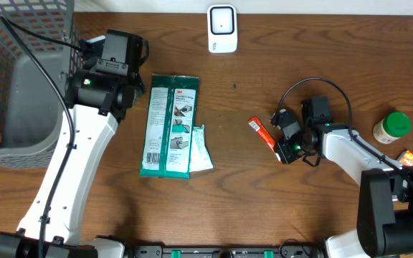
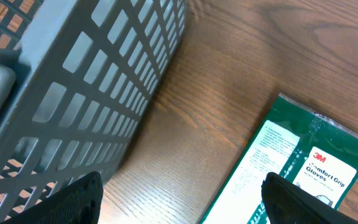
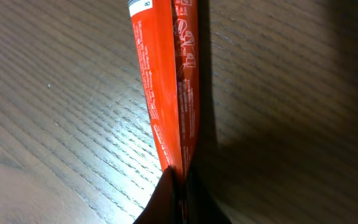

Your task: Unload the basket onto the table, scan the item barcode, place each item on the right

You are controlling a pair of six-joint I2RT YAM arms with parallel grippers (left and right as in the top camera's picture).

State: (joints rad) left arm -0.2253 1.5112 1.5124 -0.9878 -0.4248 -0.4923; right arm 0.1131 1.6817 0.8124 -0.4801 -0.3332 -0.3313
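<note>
The thin orange-red foil packet point(image 3: 169, 81), right of centre on the brown wooden table point(image 1: 264, 208), is pinched at one end by the closed right gripper point(image 3: 179, 196). The left gripper point(image 2: 188, 208) is spread wide and empty. So slim an edge being gripped, the packet could slip or twist when lifted toward the white scanner point(image 1: 221, 29) at the far edge.

wide bare lane on brown wooden table point(image 1: 228, 201) between green flat glove packet point(image 1: 169, 125) and orange sachet point(image 1: 262, 133). grey mesh basket point(image 1: 20, 72) walls off left edge. white scanner point(image 1: 221, 29) sits rear centre. green-lidded jar point(image 1: 391, 127) crowds right side.
</note>
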